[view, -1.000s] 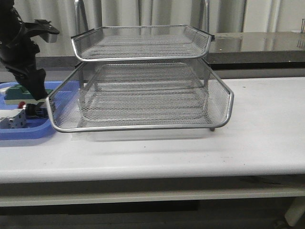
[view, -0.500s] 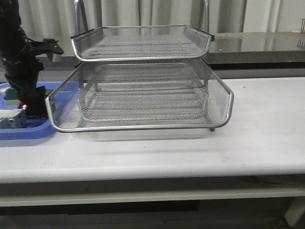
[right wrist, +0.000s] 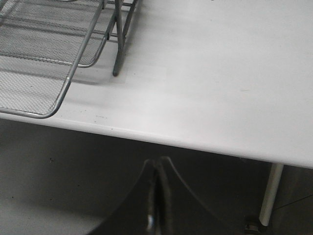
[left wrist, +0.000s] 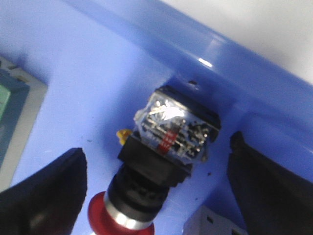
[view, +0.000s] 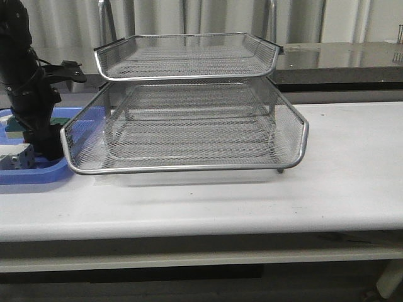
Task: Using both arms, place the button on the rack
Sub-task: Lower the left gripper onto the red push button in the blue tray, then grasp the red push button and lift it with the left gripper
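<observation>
The button (left wrist: 164, 161) lies on its side in the blue tray (left wrist: 98, 88), near the tray wall. You see the left gripper (left wrist: 156, 196) wide open around it, holding nothing. The button looks light and rigid; its round collar may slip, so take the black body. Its long axis runs from red cap, toward the fingers, to clear rear block. The right gripper (right wrist: 157, 205) is closed and empty.

White table (view: 340, 182) bears rack (view: 189, 135) (wire) and blue tray (view: 31, 173).
</observation>
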`<action>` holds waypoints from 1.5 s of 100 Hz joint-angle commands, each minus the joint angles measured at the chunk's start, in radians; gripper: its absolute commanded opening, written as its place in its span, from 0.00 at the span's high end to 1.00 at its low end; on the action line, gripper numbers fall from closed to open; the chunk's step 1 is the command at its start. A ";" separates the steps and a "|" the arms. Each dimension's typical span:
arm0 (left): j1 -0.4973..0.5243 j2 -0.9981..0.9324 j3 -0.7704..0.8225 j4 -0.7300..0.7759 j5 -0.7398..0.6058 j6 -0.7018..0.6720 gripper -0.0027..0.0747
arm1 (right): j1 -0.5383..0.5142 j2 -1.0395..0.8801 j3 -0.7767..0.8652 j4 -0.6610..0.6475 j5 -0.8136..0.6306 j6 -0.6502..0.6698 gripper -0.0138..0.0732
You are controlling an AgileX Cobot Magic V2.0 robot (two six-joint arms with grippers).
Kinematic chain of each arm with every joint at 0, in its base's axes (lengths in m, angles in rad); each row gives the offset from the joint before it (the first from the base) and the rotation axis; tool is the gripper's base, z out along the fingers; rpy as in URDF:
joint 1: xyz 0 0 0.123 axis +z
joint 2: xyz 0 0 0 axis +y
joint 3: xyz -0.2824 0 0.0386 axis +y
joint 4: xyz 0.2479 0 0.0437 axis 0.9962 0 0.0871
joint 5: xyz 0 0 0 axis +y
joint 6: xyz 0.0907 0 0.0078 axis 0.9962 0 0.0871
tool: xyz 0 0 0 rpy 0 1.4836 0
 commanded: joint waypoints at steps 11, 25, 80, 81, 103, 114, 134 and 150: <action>-0.001 -0.044 -0.032 -0.018 -0.040 0.012 0.23 | 0.001 0.001 -0.035 -0.004 -0.055 -0.001 0.92; -0.001 -0.036 -0.032 -0.020 -0.042 0.014 0.23 | 0.001 0.001 -0.035 -0.004 -0.055 -0.001 0.92; -0.001 -0.036 -0.048 -0.024 -0.022 0.016 0.96 | 0.001 0.001 -0.035 -0.004 -0.055 -0.001 0.92; -0.001 -0.036 -0.052 -0.024 -0.019 0.016 0.96 | 0.001 0.001 -0.035 -0.004 -0.055 -0.001 0.92; -0.001 -0.036 -0.186 -0.024 0.145 -0.031 0.96 | 0.001 0.001 -0.035 -0.004 -0.055 -0.001 0.92; -0.001 -0.036 -0.285 -0.024 0.235 -0.098 0.96 | 0.001 0.001 -0.035 -0.004 -0.055 -0.001 0.92; -0.001 -0.044 -0.439 -0.022 0.356 -0.203 0.96 | 0.001 0.001 -0.035 -0.004 -0.055 -0.001 0.92; -0.001 -0.077 -0.464 -0.022 0.356 -0.261 0.96 | 0.001 0.001 -0.035 -0.004 -0.055 -0.001 0.92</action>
